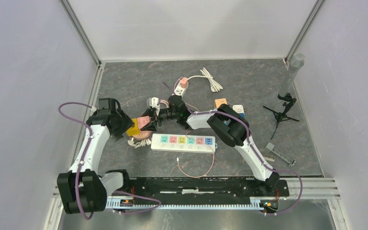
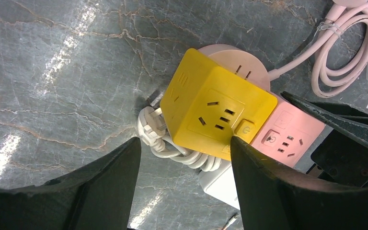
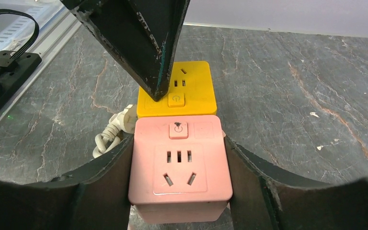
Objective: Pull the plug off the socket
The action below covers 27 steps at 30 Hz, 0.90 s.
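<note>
Right wrist cam tells most of it: the right gripper [image 3: 178, 143] is clamped on the pink cube [image 3: 179, 177], a finger flat against each side, socket face toward the camera. The pink cube sits flush against the yellow cube [image 3: 177, 88], button edges touching and no gap I can see, so the two are still joined. At the top of that view a dark finger [image 3: 143, 43] of the left gripper [image 2: 184, 143] pokes in with its tip on the yellow cube's face, right by the button. Left wrist cam shows the left gripper spread wide. One fingertip touches the yellow cube's near edge, and the other hangs off to the side over the table [image 2: 52, 72], clear of the cube. So it isn't gripping anything. A bunched white cord [image 2: 172, 143] lies at the yellow cube's lower edge. A round pink socket [image 2: 242, 60] sticks out from behind the cube, with a looped pink cable [image 2: 335, 57] beside it. Top cam puts the two cubes left of centre on the table, just up-left of a white power strip [image 1: 182, 142] with coloured outlets. Further back there's a pink-topped cube [image 1: 182, 85] with a white cable [image 1: 211, 79], an orange cube [image 1: 220, 102], and a small tripod [image 1: 281, 114] off to the right.
</note>
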### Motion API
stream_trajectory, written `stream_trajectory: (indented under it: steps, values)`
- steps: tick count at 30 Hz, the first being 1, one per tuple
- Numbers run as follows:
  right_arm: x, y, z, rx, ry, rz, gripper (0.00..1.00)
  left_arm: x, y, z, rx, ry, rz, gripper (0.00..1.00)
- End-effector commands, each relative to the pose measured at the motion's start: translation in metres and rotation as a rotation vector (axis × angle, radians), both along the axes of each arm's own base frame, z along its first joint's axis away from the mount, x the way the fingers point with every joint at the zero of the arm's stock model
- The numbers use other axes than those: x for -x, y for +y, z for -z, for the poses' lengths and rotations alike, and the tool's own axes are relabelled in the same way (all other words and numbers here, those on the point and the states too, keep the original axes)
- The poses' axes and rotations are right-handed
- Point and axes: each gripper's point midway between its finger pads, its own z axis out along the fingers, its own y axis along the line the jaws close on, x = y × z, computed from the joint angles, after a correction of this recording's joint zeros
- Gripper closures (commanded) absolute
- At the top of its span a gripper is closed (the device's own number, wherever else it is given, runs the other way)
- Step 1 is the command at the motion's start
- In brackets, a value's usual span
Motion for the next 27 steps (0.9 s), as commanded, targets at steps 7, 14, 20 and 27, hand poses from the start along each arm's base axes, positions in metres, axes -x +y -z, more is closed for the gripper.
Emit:
stream_trajectory:
  steps: [7,14,20,27]
  values:
    - [0.003,-0.004,-0.034,-0.120,-0.036,0.044,1.00,0.009,-0.006,0.016,0.027,0.044,0.029,0.29]
    - [0.011,-0.005,-0.057,-0.247,0.003,-0.009,1.00,0.007,-0.014,0.025,0.061,0.053,0.068,0.35]
    - [0.017,-0.013,-0.054,-0.209,-0.094,0.049,1.00,0.008,-0.018,0.030,0.060,0.067,0.078,0.40]
    - [0.010,-0.032,-0.081,-0.354,0.028,0.028,1.00,0.010,-0.020,0.035,0.045,0.090,0.079,0.42]
